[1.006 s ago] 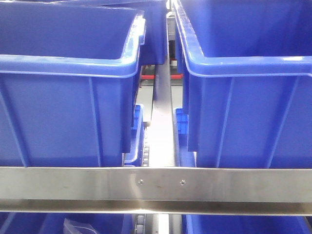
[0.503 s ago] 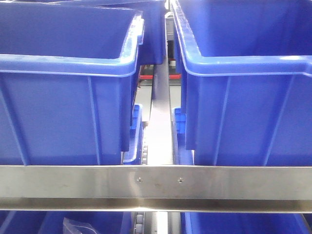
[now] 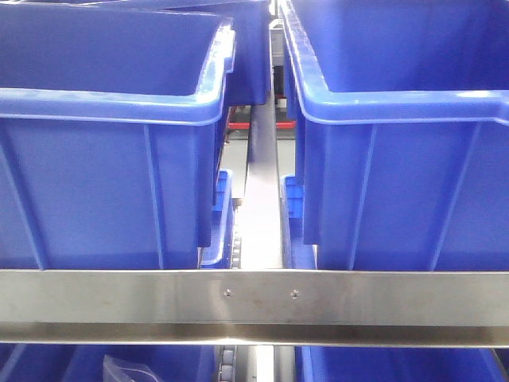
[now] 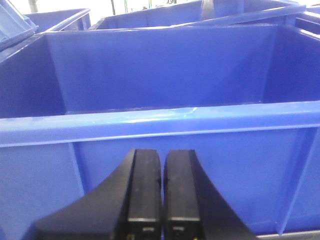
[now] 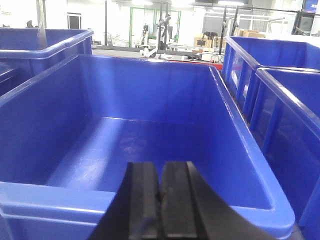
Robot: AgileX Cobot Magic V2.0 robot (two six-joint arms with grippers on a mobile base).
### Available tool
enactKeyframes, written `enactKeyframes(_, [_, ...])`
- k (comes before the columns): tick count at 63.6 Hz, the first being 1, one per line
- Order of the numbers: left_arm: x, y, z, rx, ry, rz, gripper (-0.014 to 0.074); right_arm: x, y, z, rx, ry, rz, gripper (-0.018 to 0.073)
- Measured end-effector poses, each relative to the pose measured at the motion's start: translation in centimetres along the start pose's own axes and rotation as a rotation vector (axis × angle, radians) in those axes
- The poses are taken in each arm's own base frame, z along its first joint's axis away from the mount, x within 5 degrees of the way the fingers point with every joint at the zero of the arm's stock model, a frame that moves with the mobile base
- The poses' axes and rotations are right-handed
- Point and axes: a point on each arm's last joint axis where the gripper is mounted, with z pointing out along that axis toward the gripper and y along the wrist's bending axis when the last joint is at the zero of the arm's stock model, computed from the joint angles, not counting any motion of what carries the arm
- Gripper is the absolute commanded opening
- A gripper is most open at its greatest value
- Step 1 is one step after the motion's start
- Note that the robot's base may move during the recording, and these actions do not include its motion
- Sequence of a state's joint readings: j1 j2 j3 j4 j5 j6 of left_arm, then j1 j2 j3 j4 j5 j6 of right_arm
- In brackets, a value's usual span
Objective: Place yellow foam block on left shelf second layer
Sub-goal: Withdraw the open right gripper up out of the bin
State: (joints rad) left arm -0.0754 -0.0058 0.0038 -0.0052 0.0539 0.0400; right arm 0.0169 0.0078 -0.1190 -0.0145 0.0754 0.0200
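Both grippers sit pressed closed, holding nothing: the left gripper (image 4: 161, 190) faces a blue bin (image 4: 165, 125) (front wall close). The right gripper (image 5: 160, 200) overlooks another bin (image 5: 150, 145).

1. The front-facing view sits close to the shelf, looking level at two blue bins: the left bin (image 3: 103, 159) and the right bin (image 3: 398, 159), with a steel shelf rail (image 3: 254, 306) crossing low in the picture.
2. The left wrist view looks forward over the left hand (image 4: 162, 200), very near a blue bin's front wall (image 4: 200, 150).
3. The right wrist view looks slightly downward past the right hand (image 5: 160, 200) into a blue bin (image 5: 125, 150).
4. All views show blue bins; which are shared cannot be told.
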Motion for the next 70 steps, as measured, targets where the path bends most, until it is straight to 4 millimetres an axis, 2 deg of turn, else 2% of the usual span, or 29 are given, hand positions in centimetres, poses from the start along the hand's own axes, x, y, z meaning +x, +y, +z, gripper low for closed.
enactKeyframes(11, [0.0, 0.0, 0.0, 0.000, 0.000, 0.000, 0.0124, 0.8, 0.0, -0.1, 0.000, 0.007, 0.000, 0.0051])
enactKeyframes(22, [0.0, 0.0, 0.0, 0.000, 0.000, 0.000, 0.0124, 4.2, 0.0, 0.1, 0.001, 0.102, 0.002, 0.0051])
enactKeyframes(26, [0.0, 0.0, 0.0, 0.000, 0.000, 0.000, 0.0124, 4.7, 0.0, 0.1, 0.001, 0.117, 0.006, 0.0051])
enactKeyframes(70, [0.0, 0.0, 0.0, 0.000, 0.000, 0.000, 0.0124, 4.6, 0.0, 0.2, 0.000, 0.091, 0.013, 0.0051])
